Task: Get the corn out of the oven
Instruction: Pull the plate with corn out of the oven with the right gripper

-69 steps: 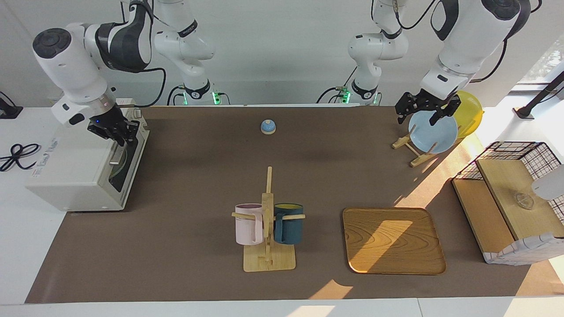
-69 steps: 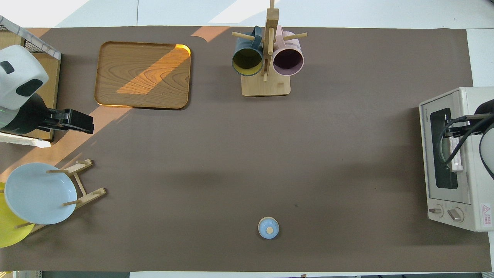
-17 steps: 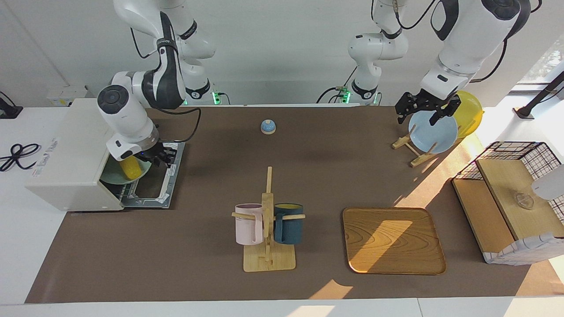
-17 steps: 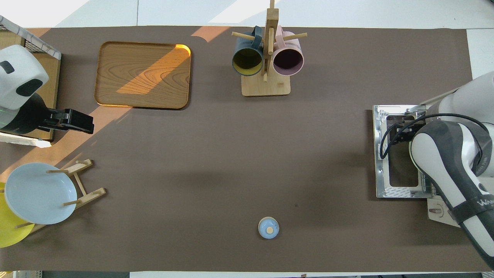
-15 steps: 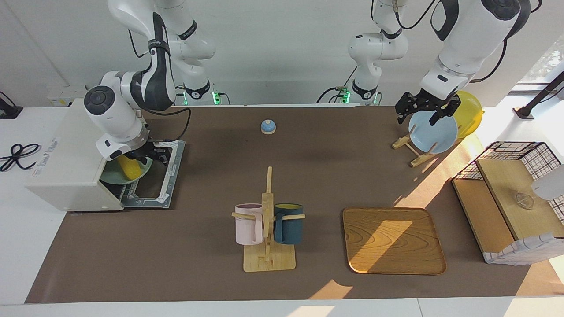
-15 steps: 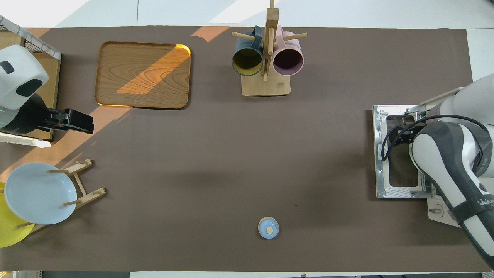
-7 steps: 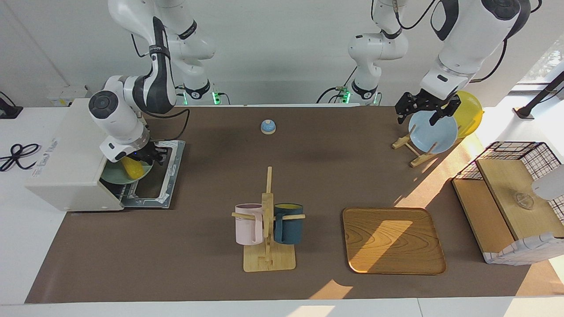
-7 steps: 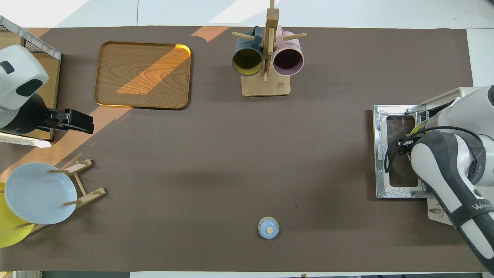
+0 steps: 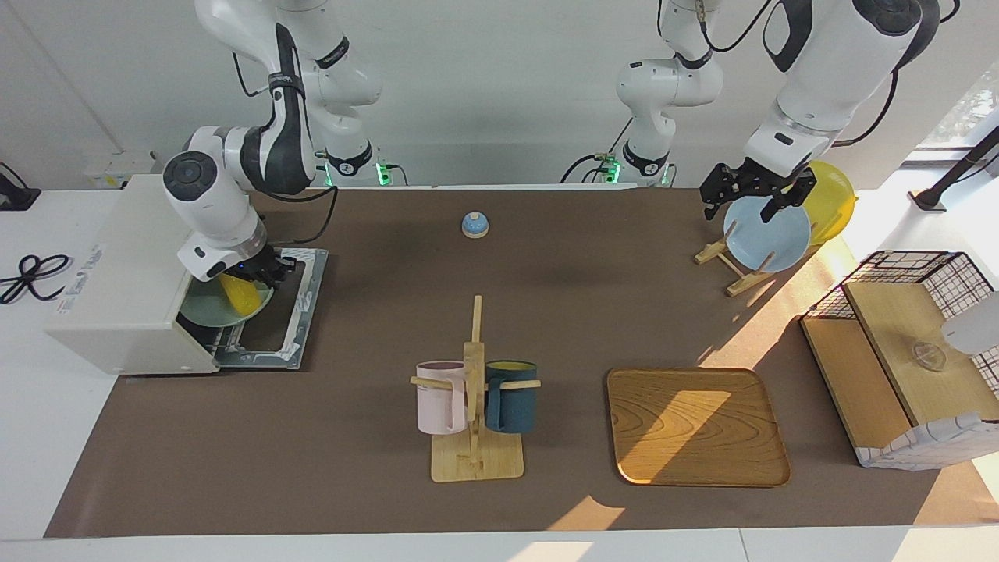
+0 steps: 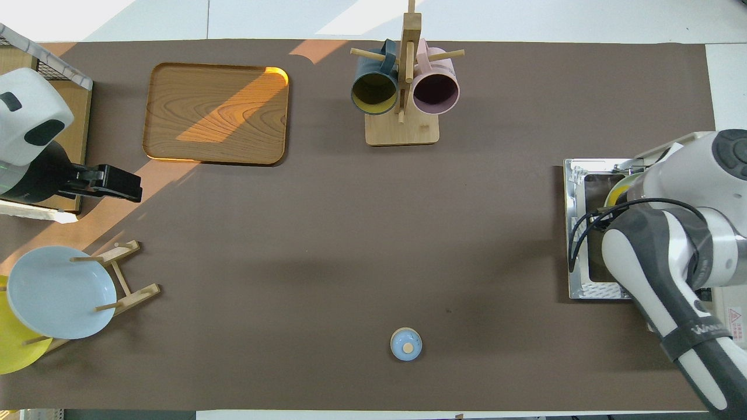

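1. The oven (image 9: 125, 281) door, shut at first, now lies open at centre-left of the facing view.
2. The right gripper (image 9: 254, 275) has moved from the door handle to the oven's mouth.
3. Its fingers are nearly closed beside the corn (image 9: 239, 293).
4. The corn lies on the green plate (image 9: 204, 311).

The right end effector (image 9: 251, 275) is beside the corn (image 9: 239, 293) at the open oven's (image 9: 125, 300) mouth.
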Action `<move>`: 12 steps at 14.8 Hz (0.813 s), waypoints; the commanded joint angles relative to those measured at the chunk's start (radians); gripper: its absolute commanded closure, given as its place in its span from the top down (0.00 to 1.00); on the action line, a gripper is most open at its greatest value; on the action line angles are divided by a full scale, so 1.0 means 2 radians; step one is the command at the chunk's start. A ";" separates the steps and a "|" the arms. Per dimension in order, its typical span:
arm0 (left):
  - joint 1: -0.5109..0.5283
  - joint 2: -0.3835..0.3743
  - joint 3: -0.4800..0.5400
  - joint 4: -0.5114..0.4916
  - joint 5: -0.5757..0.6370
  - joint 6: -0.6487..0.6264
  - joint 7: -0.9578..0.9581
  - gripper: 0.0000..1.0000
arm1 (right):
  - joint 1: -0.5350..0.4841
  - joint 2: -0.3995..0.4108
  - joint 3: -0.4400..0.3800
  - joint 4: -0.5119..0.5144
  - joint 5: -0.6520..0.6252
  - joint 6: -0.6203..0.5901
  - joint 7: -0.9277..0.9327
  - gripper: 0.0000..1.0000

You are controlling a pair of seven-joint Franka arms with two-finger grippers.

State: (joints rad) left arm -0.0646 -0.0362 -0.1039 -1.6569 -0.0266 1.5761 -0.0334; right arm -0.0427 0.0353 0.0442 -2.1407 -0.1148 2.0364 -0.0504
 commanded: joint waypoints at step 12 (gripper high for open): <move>0.005 -0.010 -0.004 -0.009 0.008 0.002 0.003 1.00 | 0.257 0.211 0.002 0.315 -0.019 -0.161 0.335 0.00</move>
State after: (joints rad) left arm -0.0645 -0.0361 -0.1039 -1.6569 -0.0266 1.5761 -0.0334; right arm 0.3974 0.3043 0.0528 -1.6904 -0.1280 1.7724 0.4945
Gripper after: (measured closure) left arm 0.000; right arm 0.978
